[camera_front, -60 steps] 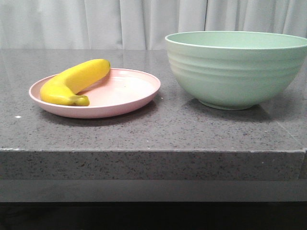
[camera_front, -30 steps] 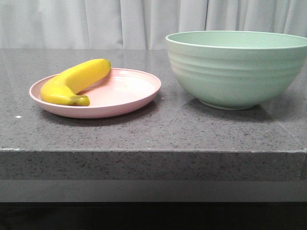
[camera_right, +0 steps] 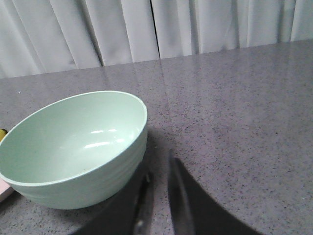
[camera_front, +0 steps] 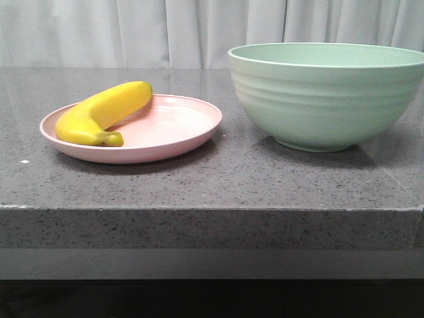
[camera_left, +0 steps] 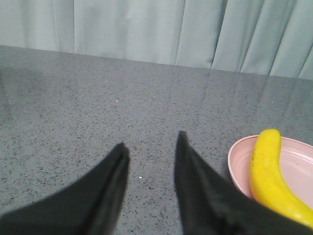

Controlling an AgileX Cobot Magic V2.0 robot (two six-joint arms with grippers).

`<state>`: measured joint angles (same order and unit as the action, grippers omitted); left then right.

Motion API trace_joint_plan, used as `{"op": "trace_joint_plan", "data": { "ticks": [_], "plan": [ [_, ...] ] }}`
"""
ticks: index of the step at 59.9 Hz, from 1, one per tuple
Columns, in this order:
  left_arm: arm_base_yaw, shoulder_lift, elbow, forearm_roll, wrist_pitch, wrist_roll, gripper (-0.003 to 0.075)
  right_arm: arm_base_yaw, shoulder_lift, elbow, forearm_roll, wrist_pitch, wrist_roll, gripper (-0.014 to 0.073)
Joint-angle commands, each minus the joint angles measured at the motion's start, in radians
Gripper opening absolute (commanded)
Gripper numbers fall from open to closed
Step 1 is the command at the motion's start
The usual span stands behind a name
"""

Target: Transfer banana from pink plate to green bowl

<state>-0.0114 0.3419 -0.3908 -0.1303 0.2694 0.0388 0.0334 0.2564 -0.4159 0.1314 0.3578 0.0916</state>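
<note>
The banana [camera_front: 103, 112] lies on the left side of the pink plate [camera_front: 179, 126], its stem end toward the front. The green bowl [camera_front: 324, 96] stands upright to the right of the plate, and nothing shows inside it. Neither gripper shows in the front view. In the left wrist view my left gripper [camera_left: 151, 142] is open and empty over bare table, with the banana [camera_left: 266, 171] and the plate [camera_left: 238, 164] off to one side. In the right wrist view my right gripper [camera_right: 157, 164] is empty, its jaws a narrow gap apart, beside the bowl [camera_right: 73, 147].
The grey speckled stone table [camera_front: 218, 179] has its front edge close below the plate and bowl. A pale curtain [camera_front: 132, 33] hangs behind the table.
</note>
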Motion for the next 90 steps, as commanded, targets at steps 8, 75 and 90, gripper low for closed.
{"op": "trace_joint_plan", "data": {
  "ticks": [8,75,90],
  "plan": [
    [0.002,0.014,-0.038,-0.012,-0.071,-0.007,0.0699,-0.005,0.018,-0.035,-0.008,-0.079,-0.005,0.0561],
    [-0.436,1.012,-0.695,-0.115,0.302,0.063,0.0651,-0.005,0.018,-0.028,-0.008,-0.073,-0.005,0.058],
    [-0.436,1.12,-0.738,-0.11,0.302,0.05,0.0651,-0.005,0.018,-0.028,-0.008,-0.073,-0.005,0.058]
  ]
}}
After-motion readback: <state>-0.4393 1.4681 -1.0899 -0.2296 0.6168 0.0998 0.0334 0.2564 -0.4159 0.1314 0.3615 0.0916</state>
